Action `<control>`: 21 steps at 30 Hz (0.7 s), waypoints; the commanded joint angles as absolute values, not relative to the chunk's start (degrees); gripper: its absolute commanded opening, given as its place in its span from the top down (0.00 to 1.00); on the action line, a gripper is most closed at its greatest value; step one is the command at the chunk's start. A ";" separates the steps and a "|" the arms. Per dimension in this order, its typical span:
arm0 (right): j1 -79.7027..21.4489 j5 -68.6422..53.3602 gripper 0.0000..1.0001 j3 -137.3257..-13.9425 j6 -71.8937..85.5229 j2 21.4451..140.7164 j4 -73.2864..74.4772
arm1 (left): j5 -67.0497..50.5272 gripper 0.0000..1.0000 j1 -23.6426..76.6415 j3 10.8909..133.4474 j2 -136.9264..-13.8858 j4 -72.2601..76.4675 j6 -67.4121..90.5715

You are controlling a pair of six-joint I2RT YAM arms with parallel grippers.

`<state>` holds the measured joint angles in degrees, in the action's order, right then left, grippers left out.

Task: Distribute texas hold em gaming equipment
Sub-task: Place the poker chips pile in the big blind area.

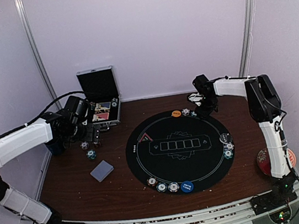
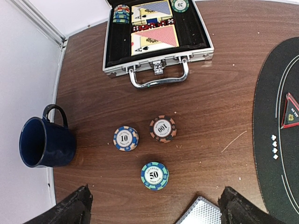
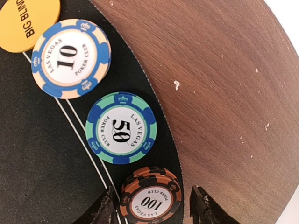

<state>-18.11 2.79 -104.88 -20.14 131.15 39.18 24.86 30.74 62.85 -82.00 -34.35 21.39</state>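
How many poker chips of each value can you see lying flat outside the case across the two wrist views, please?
10 chips: 2, left-wrist 10 chip and right-wrist 10 chip
50 chips: 2, left-wrist 50 chip and right-wrist 50 chip
100 chips: 2, left-wrist 100 chip and right-wrist 100 chip
Total: 6

The brown wooden table [image 1: 76, 183] carries three chips [image 2: 154, 175] just ahead of the left gripper [image 2: 156, 208], with a card deck [image 2: 201, 212] lying near the chips. An open metal case [image 2: 135, 66] lies farther ahead. A blue mug [image 2: 46, 142] stands to its left and a round black mat [image 2: 275, 107] lies to its right.
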 commanded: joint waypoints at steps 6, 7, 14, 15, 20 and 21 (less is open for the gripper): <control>-17.83 1.38 0.20 -107.04 -20.52 125.19 42.25 | 25.09 0.02 30.51 62.31 -83.72 -32.52 21.03; -17.82 0.80 0.17 -107.12 -20.48 123.89 42.84 | 24.99 0.02 30.57 62.31 -84.14 -32.52 21.01; -19.22 -3.26 0.07 -107.73 -19.48 114.05 48.80 | 22.52 0.02 30.37 63.26 -87.49 -32.90 21.13; -19.83 -3.32 0.07 -107.67 -19.35 112.72 49.55 | 21.38 0.02 30.11 63.71 -88.17 -33.07 21.26; -24.82 -2.18 0.05 -103.63 -19.51 105.80 49.82 | 15.73 0.02 28.22 67.72 -92.73 -34.89 22.52; -25.93 -2.07 0.04 -102.22 -19.49 104.50 49.28 | 15.30 0.02 28.21 69.03 -94.01 -35.71 23.06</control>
<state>-21.78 -1.89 -105.86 -20.12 108.44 47.77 19.66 29.50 64.45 -91.00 -34.83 21.56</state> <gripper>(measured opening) 0.953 0.978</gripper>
